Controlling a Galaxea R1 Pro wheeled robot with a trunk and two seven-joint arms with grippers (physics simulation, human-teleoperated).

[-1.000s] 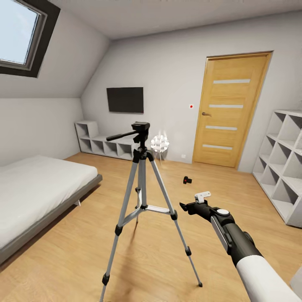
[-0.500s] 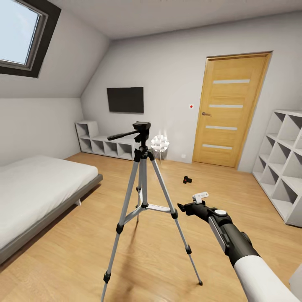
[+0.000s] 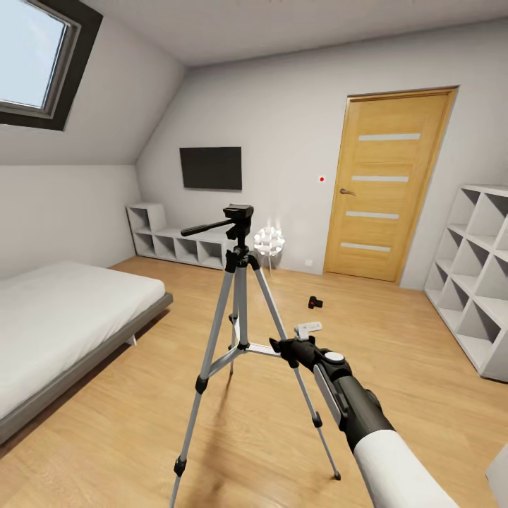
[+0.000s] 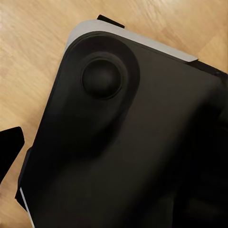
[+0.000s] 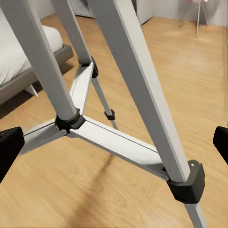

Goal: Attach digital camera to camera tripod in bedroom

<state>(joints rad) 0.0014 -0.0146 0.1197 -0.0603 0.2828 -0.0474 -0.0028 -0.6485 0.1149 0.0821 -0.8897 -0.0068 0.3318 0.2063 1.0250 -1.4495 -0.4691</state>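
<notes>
Right now my right arm reaches forward into the bedroom, and its jaws [image 3: 284, 347] sit just beside the camera tripod [image 3: 238, 296], level with the leg brace where the near right leg meets its black joint. In the right wrist view the two dark fingertips [image 5: 10, 147] show at opposite edges with the silver legs and the brace between them, wide apart, so these jaws are released and grasp nothing. Whether a fingertip touches the leg, I cannot tell.

The camera tripod stands upright on the light wood floor [image 3: 141, 395], its three silver legs spread, its black head at the top with the long pan handle [image 3: 204, 228] pointing toward the bed side. The digital camera [image 3: 315, 303] lies on the floor beyond the tripod, toward the wooden door [image 3: 391, 183], well apart from my jaws; it is small, black, with a touch of red.

A grey low bed [image 3: 63, 324] lies at the left, white cube shelves [image 3: 480, 282] stand at the right, a dark screen [image 3: 210, 168] hangs on the far wall above a low white shelf [image 3: 173, 240].

My left wrist camera looks at a large black rounded body [image 4: 128, 142] above the wood floor; of my left jaws one dark tip [image 4: 9, 147] shows at the edge, and I cannot tell whether they are released or clenched.
</notes>
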